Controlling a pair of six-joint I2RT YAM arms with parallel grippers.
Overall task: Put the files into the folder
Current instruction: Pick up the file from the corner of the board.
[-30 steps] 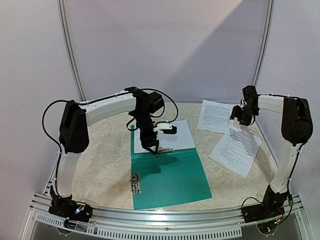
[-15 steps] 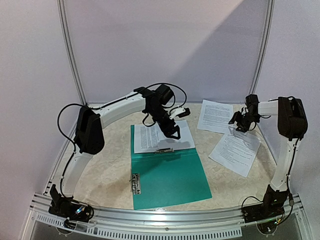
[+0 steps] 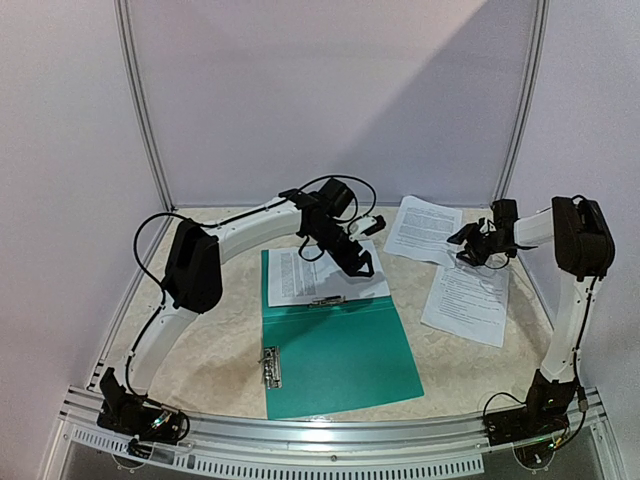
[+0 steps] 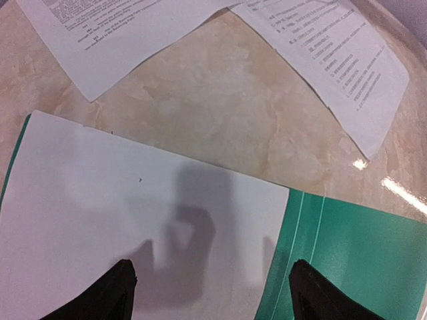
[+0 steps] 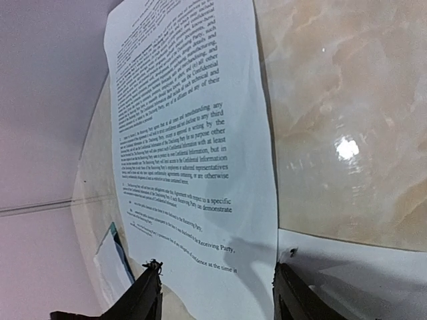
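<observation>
The teal folder (image 3: 345,355) lies open in front of the arms, with one of the files, a white sheet (image 3: 325,272), on its far half. My left gripper (image 3: 361,263) hovers open over that sheet's right edge. In the left wrist view the blank-looking sheet (image 4: 133,220) and the green folder (image 4: 360,253) lie under the gripper (image 4: 213,293). Two more printed files lie at the right: a far sheet (image 3: 423,228) and a near sheet (image 3: 467,300). My right gripper (image 3: 466,244) stands open low between them, above the far sheet's printed text (image 5: 193,133), holding nothing.
A metal clip (image 3: 271,366) sits at the folder's left edge and another clip (image 3: 327,299) at the sheet's near edge. The curved frame rails (image 3: 140,110) and the back wall enclose the marbled table (image 3: 220,320). The near sheet's corner (image 5: 363,270) shows beside my right fingers.
My left gripper has swung back and right. My right gripper has dropped and moved left toward the far sheet, narrowing slightly. The near right sheet has turned a little.
</observation>
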